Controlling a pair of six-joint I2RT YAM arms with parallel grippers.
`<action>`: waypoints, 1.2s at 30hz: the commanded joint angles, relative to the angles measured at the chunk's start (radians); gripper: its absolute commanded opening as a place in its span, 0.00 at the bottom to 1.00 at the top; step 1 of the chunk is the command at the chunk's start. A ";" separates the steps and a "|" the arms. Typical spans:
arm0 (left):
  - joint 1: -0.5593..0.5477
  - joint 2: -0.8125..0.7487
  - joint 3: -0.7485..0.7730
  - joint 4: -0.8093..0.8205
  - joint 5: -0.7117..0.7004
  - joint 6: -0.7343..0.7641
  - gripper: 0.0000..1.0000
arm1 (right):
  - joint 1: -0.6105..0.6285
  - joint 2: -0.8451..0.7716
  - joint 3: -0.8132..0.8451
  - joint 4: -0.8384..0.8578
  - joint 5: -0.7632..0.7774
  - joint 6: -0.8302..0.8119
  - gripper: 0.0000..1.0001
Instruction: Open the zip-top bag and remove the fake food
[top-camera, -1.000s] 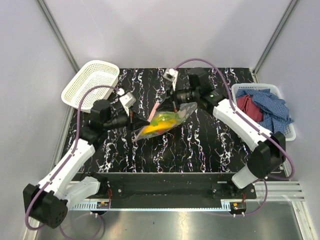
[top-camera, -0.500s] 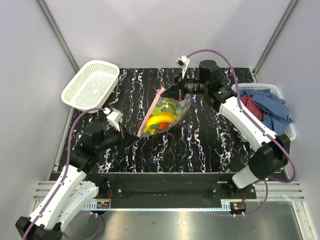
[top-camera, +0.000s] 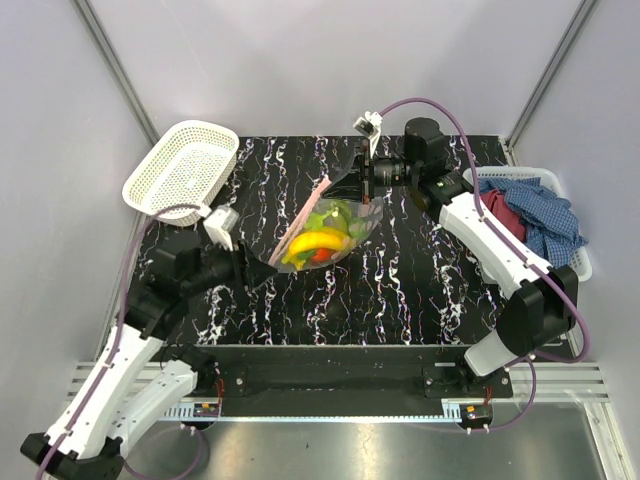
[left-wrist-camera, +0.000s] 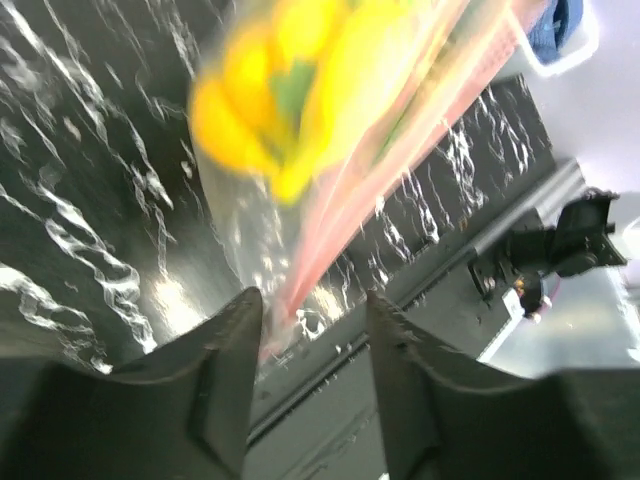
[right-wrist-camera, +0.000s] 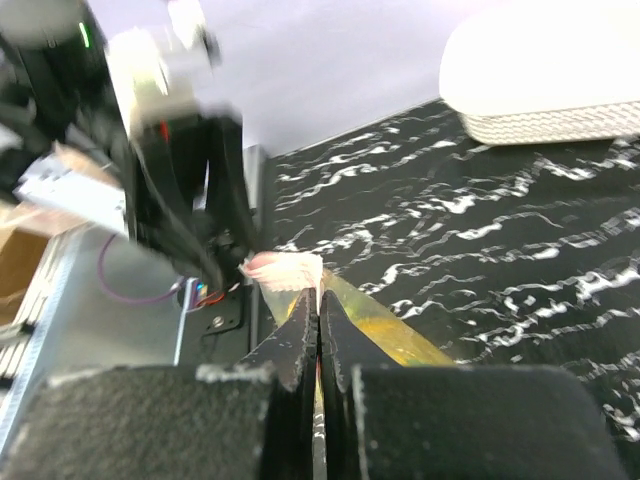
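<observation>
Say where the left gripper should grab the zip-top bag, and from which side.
I'd pinch the pink zip strip near its lower end, coming from the near left. The right gripper holds the zip-top bag by its top corner, so that flat edge faces the open left gripper.

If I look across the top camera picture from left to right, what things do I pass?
white basket → bag holding the fake food → basket of cloths. The arms overlap these, so I left them out.
</observation>
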 joint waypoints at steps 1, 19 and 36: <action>-0.003 0.038 0.221 0.036 -0.171 0.099 0.51 | -0.002 -0.007 -0.002 0.100 -0.171 0.016 0.00; -0.003 0.248 0.292 0.195 0.143 0.176 0.57 | -0.003 0.001 -0.013 0.105 -0.189 0.047 0.00; -0.004 0.245 0.213 0.206 0.141 0.158 0.55 | -0.003 -0.005 -0.026 0.157 -0.183 0.096 0.00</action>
